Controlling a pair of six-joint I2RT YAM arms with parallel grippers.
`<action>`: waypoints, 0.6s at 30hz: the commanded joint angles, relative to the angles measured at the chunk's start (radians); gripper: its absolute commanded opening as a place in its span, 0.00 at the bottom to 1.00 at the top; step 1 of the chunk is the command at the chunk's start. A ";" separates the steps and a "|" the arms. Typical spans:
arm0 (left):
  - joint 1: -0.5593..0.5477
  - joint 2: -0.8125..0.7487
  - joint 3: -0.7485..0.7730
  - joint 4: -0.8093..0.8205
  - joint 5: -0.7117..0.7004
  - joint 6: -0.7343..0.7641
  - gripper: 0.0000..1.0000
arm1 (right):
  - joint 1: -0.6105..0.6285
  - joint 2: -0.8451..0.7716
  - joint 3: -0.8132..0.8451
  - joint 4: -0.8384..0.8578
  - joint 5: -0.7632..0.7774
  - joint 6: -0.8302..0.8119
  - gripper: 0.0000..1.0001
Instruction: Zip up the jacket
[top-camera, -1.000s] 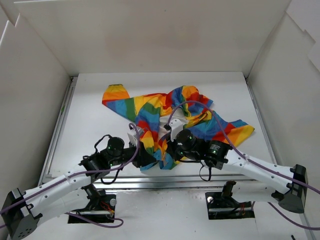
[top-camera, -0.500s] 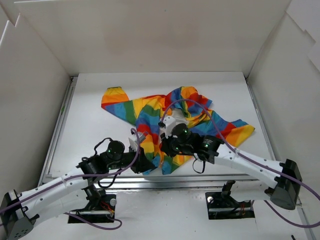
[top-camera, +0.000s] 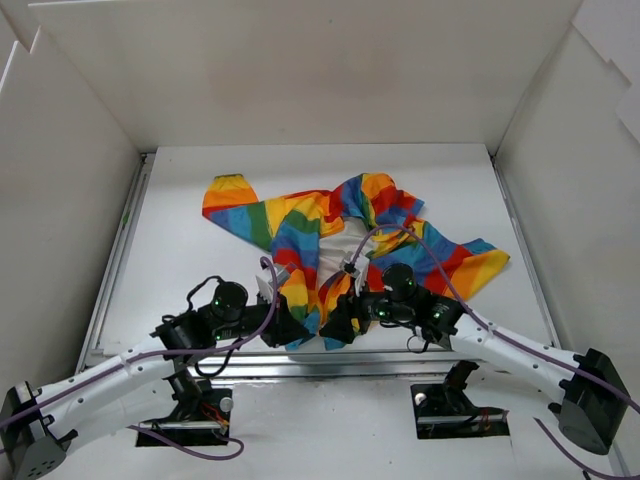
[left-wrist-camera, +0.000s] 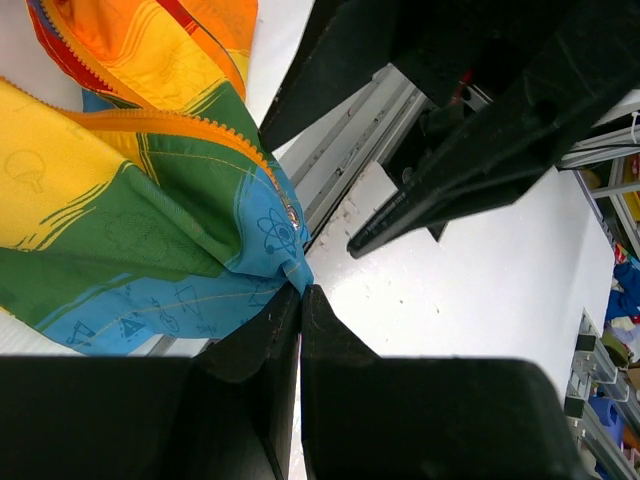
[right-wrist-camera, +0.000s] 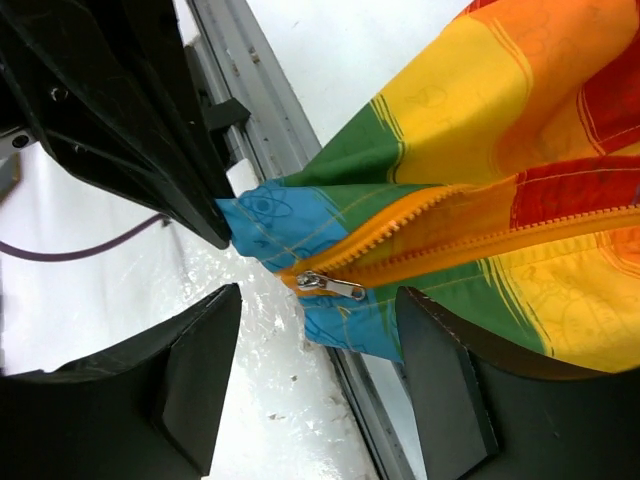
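Jacket (top-camera: 330, 230) lies crumpled on the desk (top-camera: 190, 270), sleeves spread to either side, its hem corner hanging at the near edge over the metal rail (right-wrist-camera: 250, 110).

Left gripper (left-wrist-camera: 298, 300): jaws shut tight on the blue bottom corner of the jacket, cloth pinched between the tips. It serves as the anchor.

Right gripper (right-wrist-camera: 318, 300): jaws stand apart, one finger on each side of the zip slider (right-wrist-camera: 328, 285), touching nothing. The slider sits at the very bottom of the zip. The two rows of orange teeth (right-wrist-camera: 480, 225) part from each other just beyond it, so I judge the zip barely started.

Step in hand, as I read it: take the slider and run it up the teeth.

Notes for doing it well:
- Close on the metal tab itself, not on the blue cloth beside it; the tab is small and lies flat, so come in low and square to it
- Keep the left grip firm and pull slightly away from the run, so the hem stays taut and the teeth lie straight
- Draw the slider along the line of the teeth, not across it
- Risk: loose folds further up may bunch under the slider and jam it; a slack hem would let the cloth follow the pull instead
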 joint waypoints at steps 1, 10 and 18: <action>-0.007 -0.015 0.025 0.047 0.024 0.008 0.00 | -0.055 -0.024 -0.017 0.240 -0.160 0.061 0.61; -0.007 -0.030 0.027 0.041 0.020 0.005 0.00 | -0.089 0.043 -0.028 0.255 -0.224 0.081 0.60; -0.007 -0.026 0.027 0.047 0.023 0.000 0.00 | -0.090 0.065 -0.019 0.215 -0.261 0.056 0.53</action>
